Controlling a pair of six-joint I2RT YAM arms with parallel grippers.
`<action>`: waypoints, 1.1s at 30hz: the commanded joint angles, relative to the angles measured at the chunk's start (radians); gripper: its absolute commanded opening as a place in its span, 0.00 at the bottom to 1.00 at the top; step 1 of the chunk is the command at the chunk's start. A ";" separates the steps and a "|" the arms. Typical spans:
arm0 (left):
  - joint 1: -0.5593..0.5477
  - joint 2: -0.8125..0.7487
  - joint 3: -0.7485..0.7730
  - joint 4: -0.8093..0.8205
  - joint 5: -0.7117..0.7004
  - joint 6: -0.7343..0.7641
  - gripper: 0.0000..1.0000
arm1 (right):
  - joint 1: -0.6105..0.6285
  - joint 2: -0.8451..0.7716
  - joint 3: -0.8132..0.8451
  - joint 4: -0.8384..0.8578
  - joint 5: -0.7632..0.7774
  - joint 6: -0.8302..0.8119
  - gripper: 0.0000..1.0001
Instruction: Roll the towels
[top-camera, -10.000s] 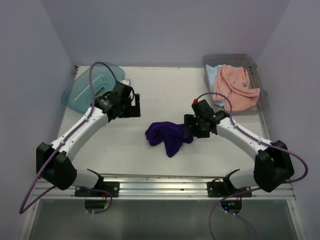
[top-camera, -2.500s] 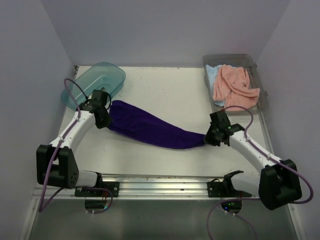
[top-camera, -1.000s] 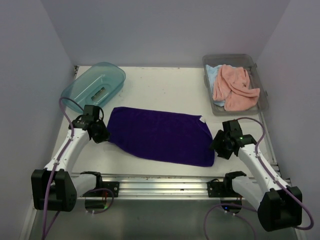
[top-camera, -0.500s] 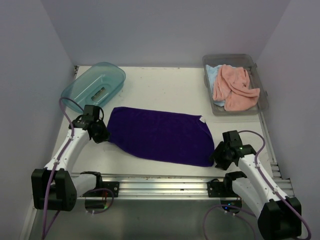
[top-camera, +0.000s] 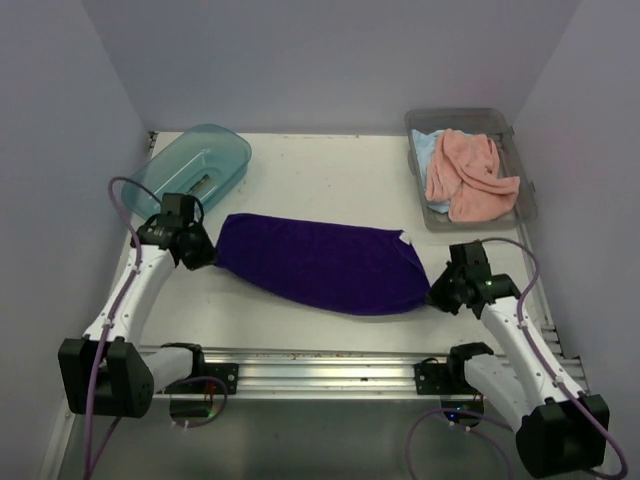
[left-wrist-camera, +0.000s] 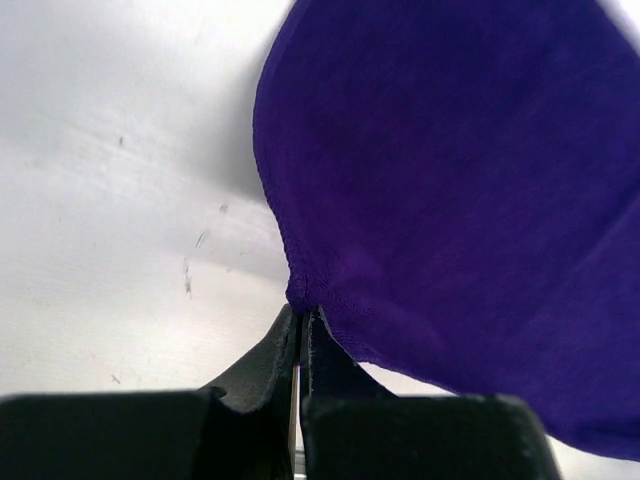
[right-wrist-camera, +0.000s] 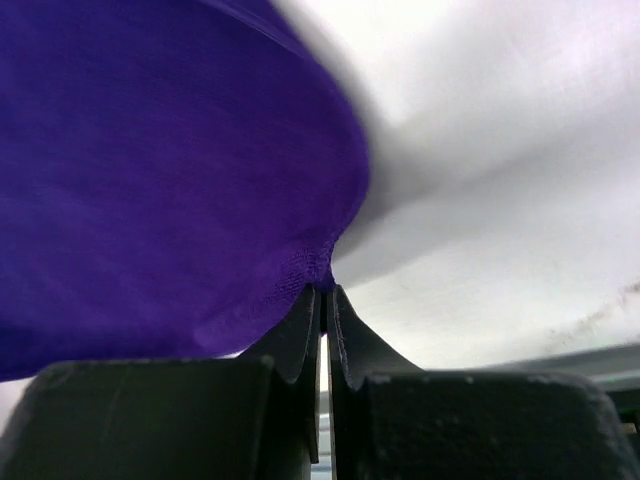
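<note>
A dark purple towel (top-camera: 320, 265) stretches across the middle of the table, its near edge lifted between the two arms. My left gripper (top-camera: 205, 256) is shut on the towel's near-left corner (left-wrist-camera: 300, 295). At the near-right corner (right-wrist-camera: 322, 275) my right gripper (top-camera: 436, 292) is shut on the cloth. In both wrist views the purple towel (left-wrist-camera: 450, 180) (right-wrist-camera: 160, 170) fills much of the frame above closed jaws. A salmon pink towel (top-camera: 468, 178) and a light blue towel (top-camera: 425, 148) lie crumpled in the clear grey bin (top-camera: 520, 170) at the back right.
A teal translucent tub (top-camera: 188, 170) stands at the back left, just beyond the left arm. A metal rail (top-camera: 320, 358) runs along the table's near edge. Purple walls close in the left, right and back sides.
My right gripper closed on the towel's near-right corner. Both grippers rose and moved away from me, lifting the near edge so the flat towel now looks narrower.
</note>
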 joint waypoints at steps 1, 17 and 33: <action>0.003 0.013 0.205 -0.010 -0.034 0.032 0.00 | -0.002 0.045 0.225 0.024 0.100 -0.102 0.00; 0.003 0.066 0.805 -0.122 -0.101 0.095 0.00 | -0.003 0.144 0.930 -0.101 0.263 -0.308 0.00; 0.003 -0.164 0.581 -0.122 -0.012 0.087 0.00 | -0.003 -0.074 0.727 -0.225 0.204 -0.311 0.00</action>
